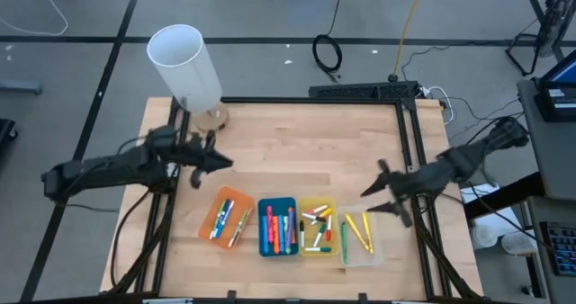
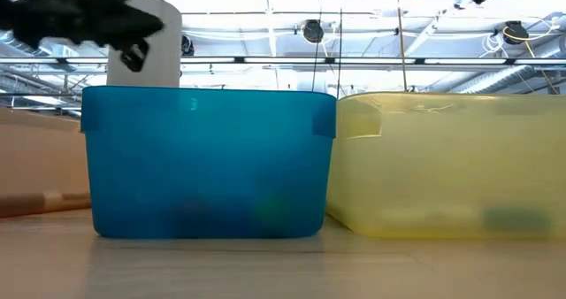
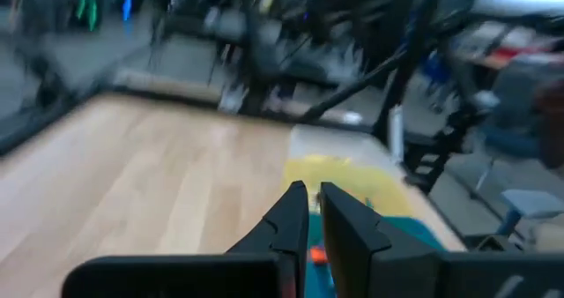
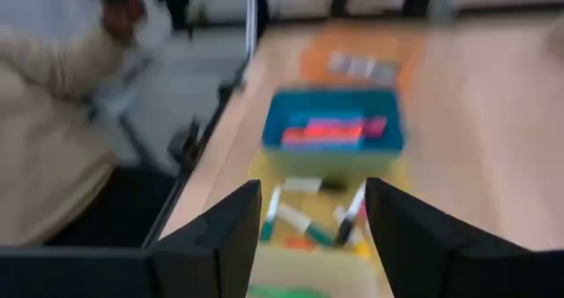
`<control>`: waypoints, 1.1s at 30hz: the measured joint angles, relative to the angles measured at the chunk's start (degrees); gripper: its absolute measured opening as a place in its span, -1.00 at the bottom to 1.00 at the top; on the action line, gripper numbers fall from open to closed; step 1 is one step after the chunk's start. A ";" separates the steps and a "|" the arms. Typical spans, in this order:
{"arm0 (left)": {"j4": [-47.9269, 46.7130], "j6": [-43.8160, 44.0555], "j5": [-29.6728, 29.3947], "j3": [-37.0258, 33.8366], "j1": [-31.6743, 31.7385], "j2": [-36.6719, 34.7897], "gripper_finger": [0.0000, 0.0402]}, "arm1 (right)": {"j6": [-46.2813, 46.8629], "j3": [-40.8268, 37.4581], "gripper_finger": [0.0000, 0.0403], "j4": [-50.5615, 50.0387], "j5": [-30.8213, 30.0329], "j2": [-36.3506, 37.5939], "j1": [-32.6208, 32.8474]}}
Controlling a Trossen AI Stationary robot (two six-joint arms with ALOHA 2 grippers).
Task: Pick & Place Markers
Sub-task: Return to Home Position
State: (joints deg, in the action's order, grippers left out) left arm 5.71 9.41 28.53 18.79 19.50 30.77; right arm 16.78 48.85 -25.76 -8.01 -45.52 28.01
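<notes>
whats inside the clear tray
A green marker and two yellow markers lie in the clear tray, all uncovered from above. Whether anything lies beneath them cannot be seen.

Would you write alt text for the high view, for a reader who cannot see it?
Markers lie sorted in an orange tray, blue tray, yellow tray and clear tray on a table; left gripper and right gripper hover nearby.
</notes>
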 joint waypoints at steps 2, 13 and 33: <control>3.56 -0.29 -0.32 -5.21 -2.11 -7.52 -0.81 | -0.55 -5.65 -0.04 4.53 -5.31 8.18 1.07; -5.90 -3.83 -4.17 -15.70 -9.54 -30.70 -0.81 | -6.36 -28.14 -0.06 7.87 -6.51 45.01 0.90; -2.58 -10.43 -12.30 -17.90 -17.28 -29.24 -0.81 | -14.52 -45.60 -0.04 28.05 -2.23 45.27 0.85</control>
State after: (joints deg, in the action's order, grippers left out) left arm 3.12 -1.02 16.23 0.89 2.22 1.53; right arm 2.26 3.25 2.29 -10.24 -0.25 28.86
